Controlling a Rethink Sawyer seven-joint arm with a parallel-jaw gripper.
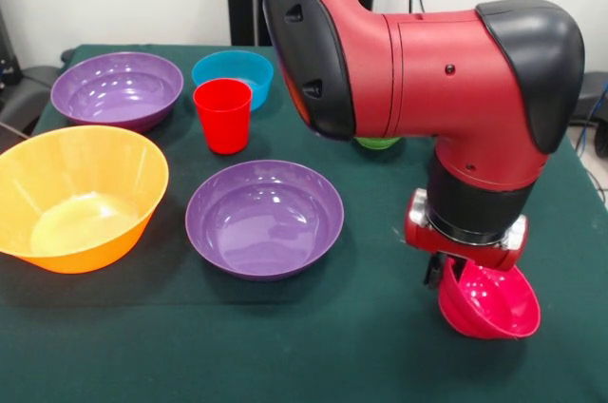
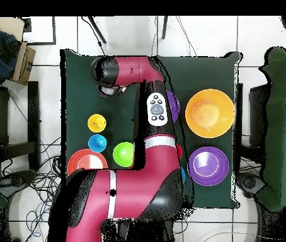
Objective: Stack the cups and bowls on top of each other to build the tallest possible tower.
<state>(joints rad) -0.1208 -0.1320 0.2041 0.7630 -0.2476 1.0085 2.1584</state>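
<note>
My gripper (image 1: pixel 445 275) is shut on the rim of the magenta-pink bowl (image 1: pixel 492 306), which hangs tilted just above the cloth at the front right. In the overhead view the arm's end (image 2: pixel 106 72) hides both. A purple bowl (image 1: pixel 264 218) sits mid-table, with a second purple bowl (image 1: pixel 116 89) at the back left. The yellow-orange bowl (image 1: pixel 76 196) is at the left. The red cup (image 1: pixel 222 115) stands before the blue bowl (image 1: pixel 233 72). The green bowl (image 1: pixel 377 143) peeks from behind the arm. The overhead view shows the yellow cup (image 2: pixel 97 121), the light blue cup (image 2: pixel 96 143), the green bowl (image 2: pixel 123 153) and the orange bowl (image 2: pixel 85 162).
The table (image 1: pixel 313 346) has a dark green cloth. The arm's bulky elbow (image 1: pixel 427 70) hangs over the right half and blocks the front view of the cups behind it. Chairs and cables surround the table (image 2: pixel 221 69) in the overhead view.
</note>
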